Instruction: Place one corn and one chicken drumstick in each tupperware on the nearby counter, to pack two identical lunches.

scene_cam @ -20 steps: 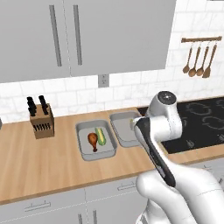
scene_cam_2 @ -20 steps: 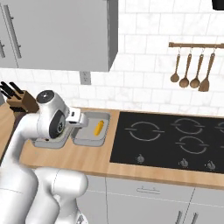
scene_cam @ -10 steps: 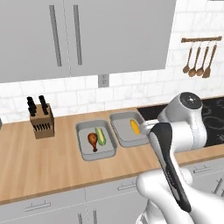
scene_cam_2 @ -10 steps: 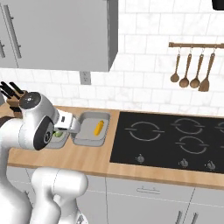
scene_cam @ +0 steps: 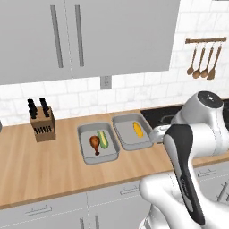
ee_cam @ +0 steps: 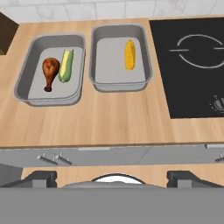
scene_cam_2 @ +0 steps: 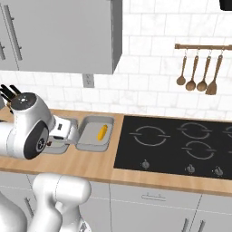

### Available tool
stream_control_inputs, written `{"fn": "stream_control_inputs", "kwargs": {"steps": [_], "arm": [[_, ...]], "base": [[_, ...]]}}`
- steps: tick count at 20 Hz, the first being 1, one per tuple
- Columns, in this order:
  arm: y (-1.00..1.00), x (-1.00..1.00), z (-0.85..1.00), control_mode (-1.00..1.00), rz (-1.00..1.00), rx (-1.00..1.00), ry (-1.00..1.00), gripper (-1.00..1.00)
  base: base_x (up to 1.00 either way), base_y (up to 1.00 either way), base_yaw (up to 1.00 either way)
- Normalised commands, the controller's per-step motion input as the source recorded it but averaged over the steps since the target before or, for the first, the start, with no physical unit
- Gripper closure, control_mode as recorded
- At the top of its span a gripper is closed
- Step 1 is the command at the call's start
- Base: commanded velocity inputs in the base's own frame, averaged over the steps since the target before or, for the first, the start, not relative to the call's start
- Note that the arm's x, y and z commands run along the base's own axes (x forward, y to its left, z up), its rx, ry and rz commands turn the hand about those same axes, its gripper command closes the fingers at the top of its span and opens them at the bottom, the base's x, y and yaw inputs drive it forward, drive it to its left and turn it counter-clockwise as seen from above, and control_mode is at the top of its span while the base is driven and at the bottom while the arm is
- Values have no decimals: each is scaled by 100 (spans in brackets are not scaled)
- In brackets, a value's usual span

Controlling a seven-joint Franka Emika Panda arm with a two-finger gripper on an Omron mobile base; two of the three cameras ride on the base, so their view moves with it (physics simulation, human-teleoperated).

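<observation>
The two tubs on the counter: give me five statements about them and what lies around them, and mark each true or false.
1. The left tub holds a drumstick and a corn cob. True.
2. The right tub holds a drumstick as well. False: it holds only one yellow corn cob.
3. The two tubs stand side by side on the wooden counter, left of the black hob. True.
4. The knife block stands between the tubs. False: it stands to the left of both.
5. The pincer is shut on a corn cob. False: it is open and holds nothing.
</observation>
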Motion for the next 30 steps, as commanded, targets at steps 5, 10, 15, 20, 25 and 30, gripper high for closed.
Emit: {"fn": "stream_control_inputs", "kwargs": {"steps": [5, 10, 15, 20, 25, 30], "arm": [[0, 0, 0, -100, 0, 0, 0, -100], [1, -8, 0, 100, 0, 0, 0, -100], [0, 0, 0, 100, 0, 0, 0, -100], [0, 0, 0, 100, 0, 0, 0, -100], [0, 0, 0, 100, 0, 0, 0, -100], [0, 0, 0, 100, 0, 0, 0, -100]], "base": [[0, 0, 0], [-13, 8, 1], [-81, 76, 36], [-80, 83, 60], [-27, 63, 85], [0, 50, 94]]}}
